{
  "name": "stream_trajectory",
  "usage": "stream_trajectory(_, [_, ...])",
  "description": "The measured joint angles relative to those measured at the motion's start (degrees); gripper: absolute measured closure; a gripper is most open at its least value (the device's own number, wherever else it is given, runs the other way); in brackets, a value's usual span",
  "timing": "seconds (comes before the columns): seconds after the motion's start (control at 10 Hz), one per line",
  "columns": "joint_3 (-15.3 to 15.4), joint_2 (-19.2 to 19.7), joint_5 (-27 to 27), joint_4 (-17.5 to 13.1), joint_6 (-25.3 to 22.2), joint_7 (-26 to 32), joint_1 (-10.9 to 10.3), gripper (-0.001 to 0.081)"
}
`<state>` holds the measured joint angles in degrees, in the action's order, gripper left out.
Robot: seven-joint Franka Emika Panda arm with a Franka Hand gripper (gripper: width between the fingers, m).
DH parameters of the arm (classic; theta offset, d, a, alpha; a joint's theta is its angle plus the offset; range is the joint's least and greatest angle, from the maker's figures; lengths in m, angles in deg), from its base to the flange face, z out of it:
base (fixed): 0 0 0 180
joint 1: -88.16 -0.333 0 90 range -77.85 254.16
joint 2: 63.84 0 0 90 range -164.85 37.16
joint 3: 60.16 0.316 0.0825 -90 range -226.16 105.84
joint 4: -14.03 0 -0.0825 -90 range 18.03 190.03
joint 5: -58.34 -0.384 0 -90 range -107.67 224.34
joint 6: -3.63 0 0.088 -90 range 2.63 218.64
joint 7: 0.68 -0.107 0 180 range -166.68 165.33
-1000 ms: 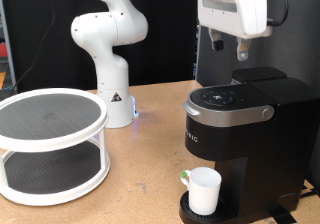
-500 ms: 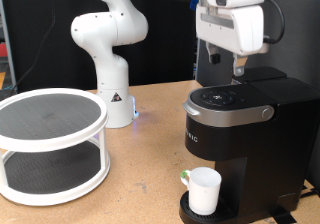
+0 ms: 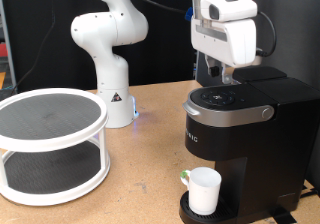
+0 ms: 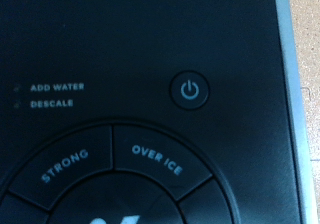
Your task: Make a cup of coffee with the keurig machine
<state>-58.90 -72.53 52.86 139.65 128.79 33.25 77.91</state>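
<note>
The fingers [image 3: 224, 76] hang just above the lid of the keurig machine [image 3: 240, 134], close over its round button panel; whether they are parted or closed cannot be told, and nothing shows between them. The wrist view shows no fingers, only the black lid top: a power button [image 4: 192, 89], "ADD WATER" and "DESCALE" labels, and "STRONG" and "OVER ICE" keys. The lid's silver edge runs down one side of that view. The cup [image 3: 204, 190] stands on the machine's drip tray, near the bench's [image 3: 140, 174] front edge. A white two-tier stand [image 3: 50, 144] sits well apart towards the exterior view's left, with bare bench between
</note>
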Motion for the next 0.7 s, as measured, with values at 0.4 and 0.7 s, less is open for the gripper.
stream_trajectory(0.4, [-0.04,0.08,0.01,2.71,4.88,-0.15,0.35,0.0741])
stream_trajectory(0.7, [-0.04,0.65,0.33,3.46,6.35,-0.33,0.6,0.0791])
